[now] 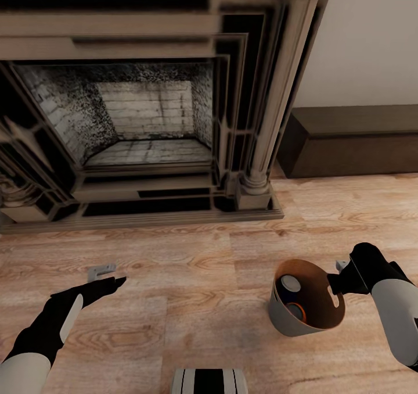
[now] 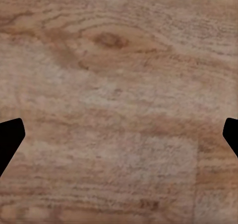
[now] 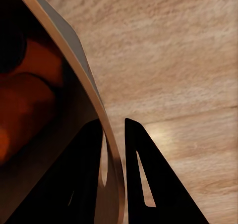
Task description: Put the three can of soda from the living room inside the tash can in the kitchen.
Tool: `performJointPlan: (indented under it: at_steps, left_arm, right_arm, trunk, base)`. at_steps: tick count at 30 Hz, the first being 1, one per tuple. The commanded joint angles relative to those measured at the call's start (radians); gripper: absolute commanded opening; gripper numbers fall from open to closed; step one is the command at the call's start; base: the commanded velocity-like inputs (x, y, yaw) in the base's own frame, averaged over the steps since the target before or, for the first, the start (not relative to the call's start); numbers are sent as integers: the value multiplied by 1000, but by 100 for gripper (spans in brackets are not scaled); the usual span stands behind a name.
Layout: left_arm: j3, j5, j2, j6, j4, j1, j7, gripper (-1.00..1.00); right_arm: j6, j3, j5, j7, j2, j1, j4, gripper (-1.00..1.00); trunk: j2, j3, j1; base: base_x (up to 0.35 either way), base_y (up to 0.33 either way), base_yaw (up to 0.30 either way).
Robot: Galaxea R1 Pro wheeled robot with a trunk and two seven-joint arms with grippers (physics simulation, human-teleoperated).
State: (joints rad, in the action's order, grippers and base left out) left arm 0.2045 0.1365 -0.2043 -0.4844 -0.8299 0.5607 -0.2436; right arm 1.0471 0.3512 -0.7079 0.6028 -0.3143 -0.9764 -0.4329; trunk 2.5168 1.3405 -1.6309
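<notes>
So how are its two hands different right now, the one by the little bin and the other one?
The right gripper is closed on the rim of the tash can, one finger inside the wall and one outside. The left gripper holds nothing. Its jaws stand wide apart over bare wood floor, while the right jaws are nearly together. Both are black and sit low near the floor.

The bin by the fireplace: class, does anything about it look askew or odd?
Yes. The bin is tilted, not standing flat on the wood floor, because the right hand pinches its rim. Cans lie inside it.
</notes>
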Motion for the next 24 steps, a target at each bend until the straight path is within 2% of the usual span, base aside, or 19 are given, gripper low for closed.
performJointPlan:
  at_steps: [1,11,12,24]
  left_arm:
    - [0,0,0,2,1,1,0,100]
    - [0,0,0,21,15,1,0,100]
    - [0,0,0,21,15,1,0,100]
    - [0,0,0,24,17,1,0,100]
  right_arm:
    - [0,2,-38,-20,31,1,8,-100]
    - [0,2,-38,-20,31,2,8,-100]
    - [0,2,-38,-20,31,2,8,100]
    - [0,2,-36,-20,30,2,8,100]
  trunk:
    - [0,0,-1]
    - [0,0,-1]
    - [0,0,-1]
    - [0,0,-1]
  base:
    - [0,0,0]
    - [0,0,0]
    - [0,0,0]
    - [0,0,0]
